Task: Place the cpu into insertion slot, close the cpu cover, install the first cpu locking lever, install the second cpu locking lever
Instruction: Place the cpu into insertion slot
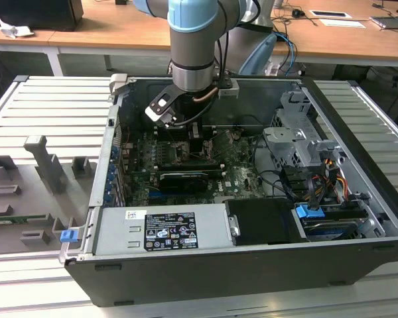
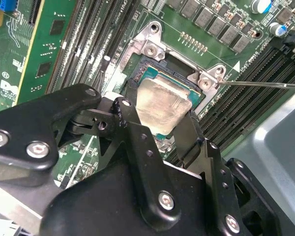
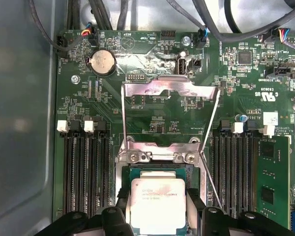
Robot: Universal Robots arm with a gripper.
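The cpu (image 3: 157, 201), a small square chip with a dull silver face, sits between my gripper's (image 3: 158, 210) two black fingers (image 3: 122, 212), which are open at its opposite sides. It lies in the insertion slot (image 3: 137, 170), whose teal edge and silvery frame (image 2: 150, 46) show around it. The same chip (image 2: 162, 105) shows in the second wrist view, within my open gripper (image 2: 160, 112). The cpu cover (image 3: 169, 91) stands swung open beyond the slot. A thin wire locking lever (image 3: 211, 142) is raised beside it. In the exterior view my gripper (image 1: 196, 142) is low inside the computer case.
Long black memory slots (image 3: 83, 167) flank the socket on both sides. A coin cell (image 3: 102, 61) and cable bundles (image 3: 103, 14) lie beyond the cover. The case holds a grey power supply (image 1: 162, 228), a drive cage (image 1: 298, 142) and wiring on the exterior view's right.
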